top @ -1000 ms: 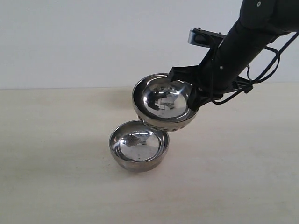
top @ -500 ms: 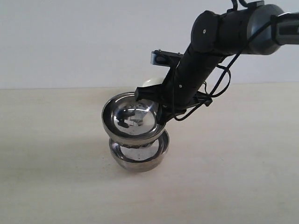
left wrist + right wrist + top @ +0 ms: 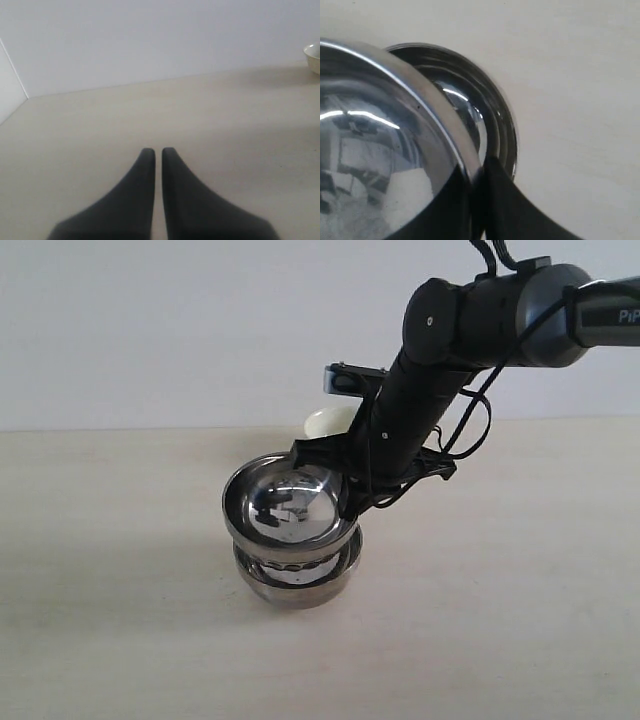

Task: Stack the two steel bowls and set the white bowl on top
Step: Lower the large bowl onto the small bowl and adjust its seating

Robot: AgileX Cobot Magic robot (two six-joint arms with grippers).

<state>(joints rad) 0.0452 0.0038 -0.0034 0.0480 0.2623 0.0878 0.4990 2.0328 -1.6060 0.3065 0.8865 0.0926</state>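
One steel bowl (image 3: 296,585) rests on the table at the middle. The second steel bowl (image 3: 288,508) hangs tilted just above it, partly inside its rim, and my right gripper (image 3: 348,502) is shut on its right rim. The right wrist view shows the held steel bowl (image 3: 380,150) over the lower steel bowl (image 3: 490,120), with the right gripper (image 3: 479,172) pinching the rim. The white bowl (image 3: 330,421) peeks out behind the right arm, and its edge (image 3: 314,55) shows in the left wrist view. My left gripper (image 3: 158,151) is shut, empty, over bare table.
A pale wooden table (image 3: 520,620) carries everything, with a white wall (image 3: 150,330) behind it. The right arm (image 3: 470,340) reaches in from the upper right, over the white bowl's spot.
The right gripper carried the held steel bowl left and down, from beside the resting bowl to right over it, and it now sits lower, partly nested.
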